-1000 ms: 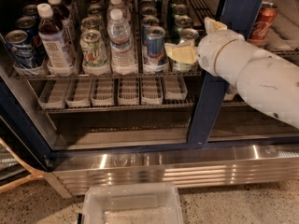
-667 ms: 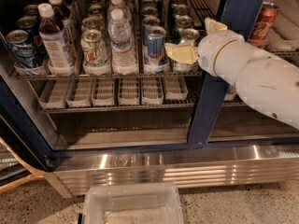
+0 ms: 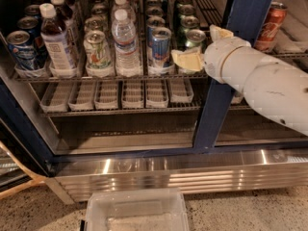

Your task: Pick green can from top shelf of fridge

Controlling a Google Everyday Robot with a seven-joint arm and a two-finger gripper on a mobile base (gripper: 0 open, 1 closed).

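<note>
The fridge, with its dark blue door frame [image 3: 216, 105], stands open in front of me. Its top shelf [image 3: 120, 76] is a wire rack holding rows of drinks. The green can [image 3: 195, 38], dark green with a silver top, stands at the front of the rightmost lane, with more green cans behind it. My gripper [image 3: 202, 46] is at this front green can, on the end of the white arm [image 3: 260, 81] that reaches in from the right. The arm hides the can's lower right side.
Left of the green can stand a blue-and-silver can [image 3: 160, 44], a water bottle [image 3: 126, 42], a whitish can with green logo [image 3: 97, 49], a purple-labelled bottle [image 3: 55, 40] and a blue can [image 3: 21, 47]. A red can [image 3: 269, 20] stands behind the frame. A plastic bin [image 3: 137, 211] sits on the floor.
</note>
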